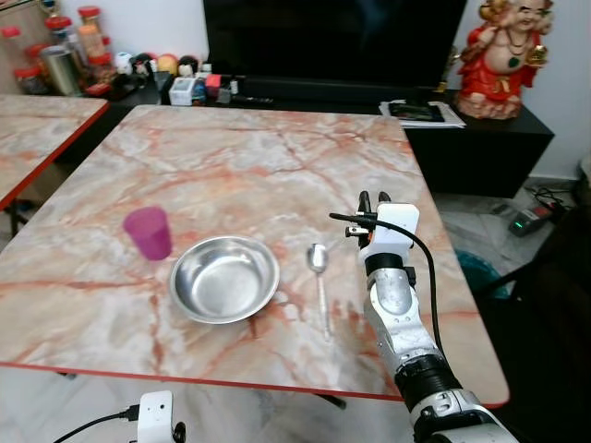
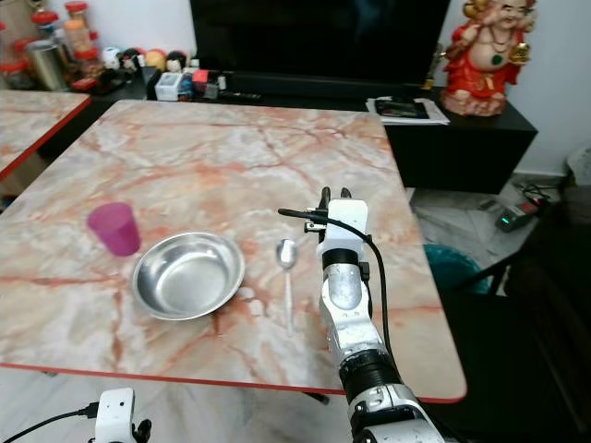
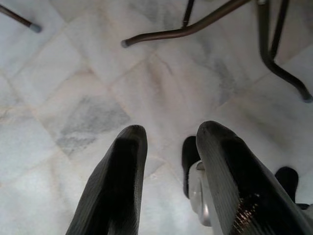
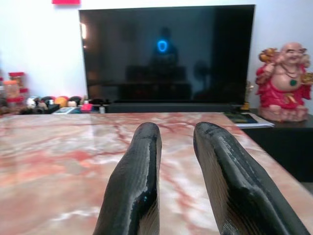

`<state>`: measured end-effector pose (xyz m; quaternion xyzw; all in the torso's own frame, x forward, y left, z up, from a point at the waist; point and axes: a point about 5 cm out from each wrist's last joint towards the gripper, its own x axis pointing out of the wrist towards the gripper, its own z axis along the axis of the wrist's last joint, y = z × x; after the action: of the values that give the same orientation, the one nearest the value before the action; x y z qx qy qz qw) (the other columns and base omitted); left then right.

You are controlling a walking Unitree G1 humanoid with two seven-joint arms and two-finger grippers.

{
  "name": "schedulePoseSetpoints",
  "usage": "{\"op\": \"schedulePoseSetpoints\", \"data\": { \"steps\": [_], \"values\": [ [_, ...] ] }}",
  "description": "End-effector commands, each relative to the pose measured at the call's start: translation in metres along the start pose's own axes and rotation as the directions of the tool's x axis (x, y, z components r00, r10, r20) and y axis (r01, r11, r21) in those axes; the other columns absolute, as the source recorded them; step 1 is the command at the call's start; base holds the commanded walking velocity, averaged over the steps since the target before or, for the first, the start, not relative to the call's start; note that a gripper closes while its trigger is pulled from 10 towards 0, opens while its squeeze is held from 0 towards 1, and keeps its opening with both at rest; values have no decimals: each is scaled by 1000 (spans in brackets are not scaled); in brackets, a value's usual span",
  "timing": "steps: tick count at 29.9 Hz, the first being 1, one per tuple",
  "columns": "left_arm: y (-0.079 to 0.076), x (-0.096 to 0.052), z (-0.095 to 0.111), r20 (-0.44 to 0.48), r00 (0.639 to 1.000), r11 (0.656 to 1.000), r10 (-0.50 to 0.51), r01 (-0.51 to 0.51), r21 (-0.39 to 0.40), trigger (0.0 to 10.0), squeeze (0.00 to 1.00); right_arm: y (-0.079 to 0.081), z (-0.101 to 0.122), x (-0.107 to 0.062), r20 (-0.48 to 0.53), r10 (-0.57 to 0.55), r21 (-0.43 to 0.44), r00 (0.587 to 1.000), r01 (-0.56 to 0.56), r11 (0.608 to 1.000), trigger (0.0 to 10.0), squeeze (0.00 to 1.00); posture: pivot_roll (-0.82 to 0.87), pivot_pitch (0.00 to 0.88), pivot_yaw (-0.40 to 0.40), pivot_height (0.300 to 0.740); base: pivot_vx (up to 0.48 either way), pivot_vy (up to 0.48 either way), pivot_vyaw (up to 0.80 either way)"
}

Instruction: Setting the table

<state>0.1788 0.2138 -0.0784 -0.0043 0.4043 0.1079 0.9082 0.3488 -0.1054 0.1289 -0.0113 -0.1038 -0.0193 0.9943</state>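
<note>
A marble-patterned worktop (image 1: 240,157) with a red edge carries three things near its front edge. A steel bowl (image 1: 224,279) sits roughly in the middle of that edge. A translucent pink cup (image 1: 149,232) stands upright at about ten o'clock from the bowl, just beside it but not touching. A metal spoon (image 1: 320,281) lies at three o'clock from the bowl, close to its rim, with its bowl end pointing away from the robot and its handle running back toward the front edge.

The right tool (image 1: 373,202) is raised over the worktop at three o'clock from the spoon, near it but apart, pointing toward twelve o'clock. In the right wrist view its two black fingers (image 4: 139,171) stand a little apart with nothing between them, aimed along the worktop at a dark television (image 4: 166,54) and a red laughing-Buddha statue (image 4: 286,81) on a low black cabinet (image 1: 480,138).

The left tool (image 3: 168,161) hangs low beside the robot; its wrist view looks down at a pale marble-tiled floor (image 3: 73,98) and dark metal furniture legs (image 3: 195,27). Its fingers are slightly apart and hold nothing.

At the far left, jars (image 1: 65,46) and small items crowd the cabinet top, and a second marble worktop (image 1: 37,138) stands at nine o'clock.
</note>
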Motion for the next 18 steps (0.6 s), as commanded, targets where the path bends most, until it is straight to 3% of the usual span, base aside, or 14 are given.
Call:
{"op": "schedulePoseSetpoints", "data": {
  "steps": [1,14,18],
  "values": [
    [0,1,2,4,1000,1000,0,0,-6,10000,0,0,11,6,44,-13,11,999,12,1000,10000,0,7,0,-36,740,0,330,0],
    [1,0,1,4,1000,1000,1,-1,-10,10000,0,2,16,8,65,-24,12,998,23,1000,10000,0,9,0,-30,740,0,327,0],
    [6,0,0,3,1000,1000,2,-2,9,10000,0,10,16,5,70,-3,18,998,1,1000,10000,0,11,0,-13,740,0,328,0]
  ]
}}
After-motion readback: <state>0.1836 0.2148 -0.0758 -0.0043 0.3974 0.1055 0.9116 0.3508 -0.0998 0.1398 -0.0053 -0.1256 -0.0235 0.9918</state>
